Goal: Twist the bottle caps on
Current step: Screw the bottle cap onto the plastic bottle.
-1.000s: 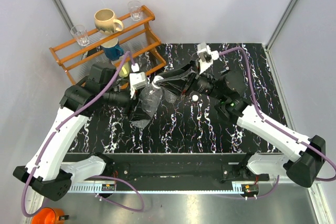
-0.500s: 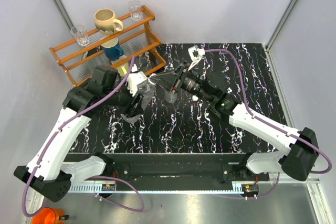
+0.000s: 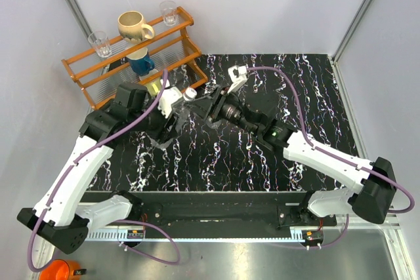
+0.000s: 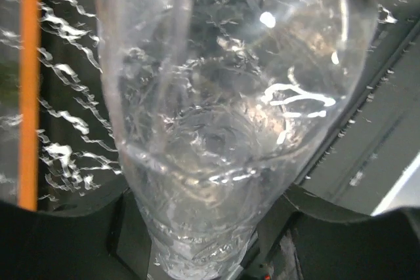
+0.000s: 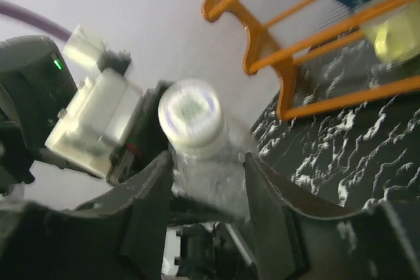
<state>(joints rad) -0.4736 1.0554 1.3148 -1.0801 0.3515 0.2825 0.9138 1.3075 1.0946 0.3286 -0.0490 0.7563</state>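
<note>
One clear bottle [image 3: 182, 112] is held between both grippers near the rack, its white cap [image 3: 189, 94] on the neck. My left gripper [image 3: 170, 112] is shut on the bottle's lower body; in the left wrist view the bottle [image 4: 223, 129] fills the frame above the gripper [image 4: 203, 234]. My right gripper [image 3: 203, 104] meets it from the right. In the right wrist view the gripper [image 5: 209, 181] has a finger touching each side of the bottle [image 5: 210, 165] just below the cap [image 5: 190, 111]. The second bottle is partly hidden behind my right gripper, and the second cap is out of view.
An orange wooden rack [image 3: 131, 57] stands at the back left, close behind the grippers. It holds a cream mug [image 3: 133, 26], a blue mug [image 3: 140, 63] and two drinking glasses [image 3: 100, 42]. The rack's rails [image 5: 308, 50] show just right of the cap.
Both grippers and the bottle have moved left and back toward the rack. The bottle now points more upward. A white cap that lay on the table in the oldest frame no longer shows there.
</note>
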